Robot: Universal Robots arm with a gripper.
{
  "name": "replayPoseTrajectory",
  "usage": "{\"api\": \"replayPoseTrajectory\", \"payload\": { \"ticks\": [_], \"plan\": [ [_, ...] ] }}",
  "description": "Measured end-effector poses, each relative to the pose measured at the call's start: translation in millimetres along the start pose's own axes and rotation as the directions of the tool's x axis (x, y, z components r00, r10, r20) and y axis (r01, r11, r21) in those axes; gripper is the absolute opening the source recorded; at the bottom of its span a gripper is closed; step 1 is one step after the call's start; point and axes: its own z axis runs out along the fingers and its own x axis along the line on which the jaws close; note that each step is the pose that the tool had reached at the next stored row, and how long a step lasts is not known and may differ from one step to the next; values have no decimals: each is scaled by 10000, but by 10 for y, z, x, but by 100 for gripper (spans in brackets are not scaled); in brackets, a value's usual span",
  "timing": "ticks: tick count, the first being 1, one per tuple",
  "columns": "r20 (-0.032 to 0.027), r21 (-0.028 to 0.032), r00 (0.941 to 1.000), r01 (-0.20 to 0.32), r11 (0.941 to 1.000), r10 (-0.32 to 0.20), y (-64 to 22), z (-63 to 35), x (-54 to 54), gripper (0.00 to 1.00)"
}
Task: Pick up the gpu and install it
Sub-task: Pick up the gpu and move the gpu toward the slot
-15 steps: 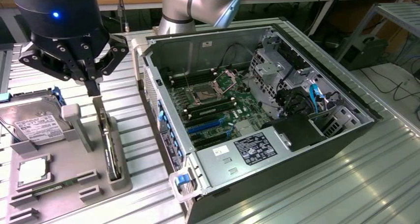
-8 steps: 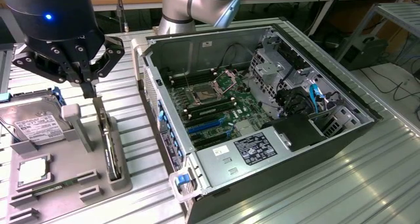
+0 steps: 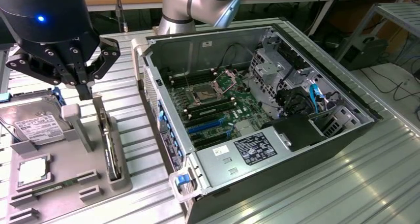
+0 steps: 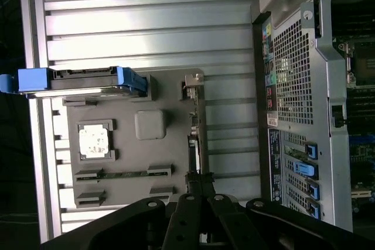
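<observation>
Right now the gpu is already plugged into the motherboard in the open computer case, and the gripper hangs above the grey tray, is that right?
No. The gpu is not in the motherboard; the exterior view shows it standing on edge in a holder on the grey tray. The gripper does hang above that tray, and the computer case is open.

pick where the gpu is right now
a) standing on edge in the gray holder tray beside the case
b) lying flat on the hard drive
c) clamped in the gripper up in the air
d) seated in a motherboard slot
A: the gpu stands on edge in a slot of the gray holder tray, outside the open computer case, with the gripper above the tray.
</observation>
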Motion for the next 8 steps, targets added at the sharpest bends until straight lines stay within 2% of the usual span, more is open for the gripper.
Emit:
{"api": "replayPoseTrajectory", "payload": {
  "ticks": [8],
  "plan": [
    [-1, 0, 10000, 0, 10000, 0, 0, 0, 0, 11]
  ]
}}
